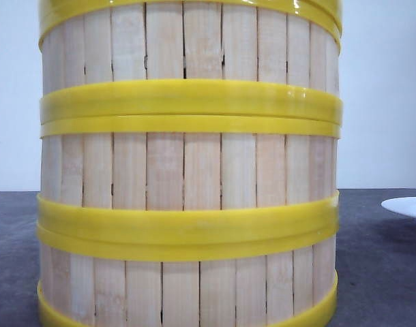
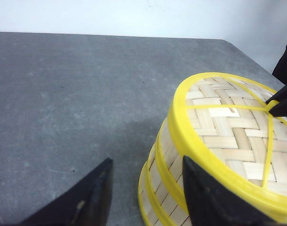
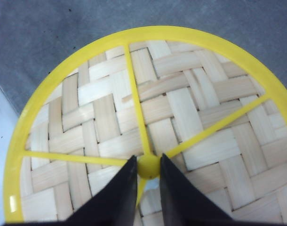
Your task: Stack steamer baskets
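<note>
Front view level, close against stack; both wrist views above it

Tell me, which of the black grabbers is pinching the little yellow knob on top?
The right gripper. Its fingers sit on either side of the yellow knob at the middle of the woven lid. The left gripper hangs open beside the stack.

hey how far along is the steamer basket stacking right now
Looks done: the steamer baskets stand in one stack with the woven lid on top. In hand: the right gripper pinches the lid's center knob. Left: letting go; the left gripper is open beside the stack.
</note>
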